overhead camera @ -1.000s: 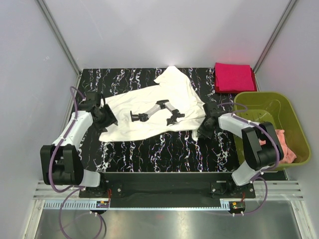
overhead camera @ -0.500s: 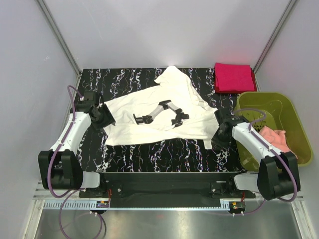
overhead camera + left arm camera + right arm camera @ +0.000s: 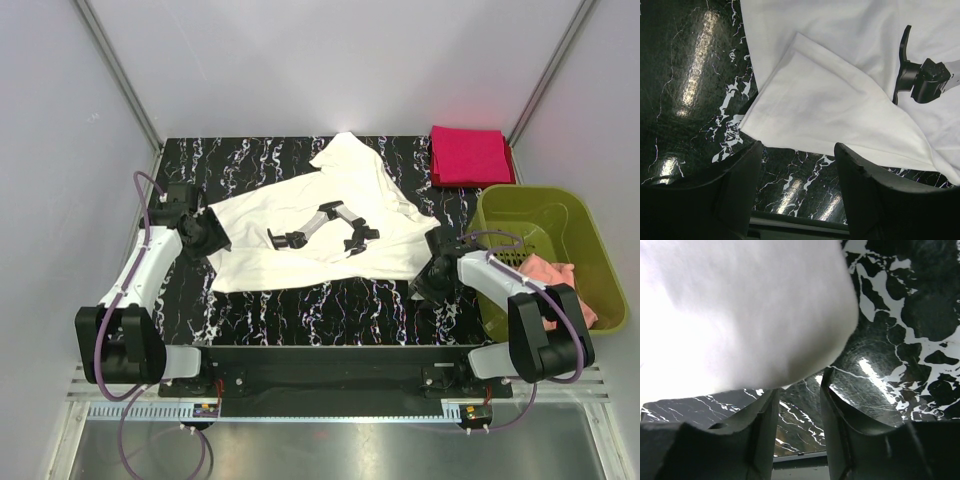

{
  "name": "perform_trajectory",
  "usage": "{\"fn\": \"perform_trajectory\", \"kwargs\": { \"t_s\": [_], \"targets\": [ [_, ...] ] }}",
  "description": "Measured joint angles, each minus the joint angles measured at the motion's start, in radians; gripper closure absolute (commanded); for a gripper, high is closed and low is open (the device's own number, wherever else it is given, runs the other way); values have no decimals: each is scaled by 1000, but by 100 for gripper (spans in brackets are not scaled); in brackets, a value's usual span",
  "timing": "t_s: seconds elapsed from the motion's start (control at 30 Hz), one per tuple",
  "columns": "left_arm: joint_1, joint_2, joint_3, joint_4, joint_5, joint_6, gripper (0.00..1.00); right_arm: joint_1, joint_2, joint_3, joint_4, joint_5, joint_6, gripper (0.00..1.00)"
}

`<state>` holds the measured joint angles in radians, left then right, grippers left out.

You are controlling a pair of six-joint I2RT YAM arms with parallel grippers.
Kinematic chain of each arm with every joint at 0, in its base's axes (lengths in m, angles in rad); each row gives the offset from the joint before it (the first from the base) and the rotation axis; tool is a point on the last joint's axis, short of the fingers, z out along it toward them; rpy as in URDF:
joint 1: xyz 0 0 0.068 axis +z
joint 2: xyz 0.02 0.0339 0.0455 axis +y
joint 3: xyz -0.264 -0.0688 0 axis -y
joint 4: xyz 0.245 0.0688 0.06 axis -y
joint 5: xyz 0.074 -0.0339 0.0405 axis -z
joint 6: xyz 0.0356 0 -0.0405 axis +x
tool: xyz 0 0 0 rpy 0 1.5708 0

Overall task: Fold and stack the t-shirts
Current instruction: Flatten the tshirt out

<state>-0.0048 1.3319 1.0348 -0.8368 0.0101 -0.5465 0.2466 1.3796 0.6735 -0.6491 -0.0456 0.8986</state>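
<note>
Legible text: none in any view | cream-white t-shirt [image 3: 255,240]: its black print [image 3: 320,222] shows as an angular graphic in the top and left wrist views, no letters or numbers made out | small boards on front rail [image 3: 205,408]: markings too small to read

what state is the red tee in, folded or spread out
Folded. The magenta-red tee lies as a neat flat rectangle at the far right corner of the table, with no sleeves showing.

Pale walls [image 3: 330,60] enclose a glossy black, white-veined table [image 3: 330,310].
</note>
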Motion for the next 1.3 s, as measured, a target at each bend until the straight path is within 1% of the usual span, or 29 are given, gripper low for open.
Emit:
{"fn": "perform_trajectory", "kwargs": {
  "t_s": [0.17,0.3,0.43,0.6,0.83,0.87,1.0,1.17,1.3],
  "targets": [
    [0,-19,0,0,0,0,36,0,3,2,10,2,0,57],
    [0,-21,-1,0,2,0,36,0,11,10,9,8,-8,54],
    [0,-21,-1,0,2,0,36,0,27,32,4,46,-25,54],
    [0,-21,-1,0,2,0,36,0,34,40,-1,79,-43,51],
    [0,-21,-1,0,2,5,36,0,58,67,-18,83,-74,52],
    [0,-21,-1,0,2,6,36,0,52,68,-24,83,-80,51],
    [0,-21,-1,0,2,8,36,0,8,93,-59,82,-90,44],
    [0,-21,-1,0,5,8,36,-1,5,110,-53,80,-85,43],
    [0,-21,-1,0,5,12,36,-3,81,110,-36,77,-80,42]
  ]
}}
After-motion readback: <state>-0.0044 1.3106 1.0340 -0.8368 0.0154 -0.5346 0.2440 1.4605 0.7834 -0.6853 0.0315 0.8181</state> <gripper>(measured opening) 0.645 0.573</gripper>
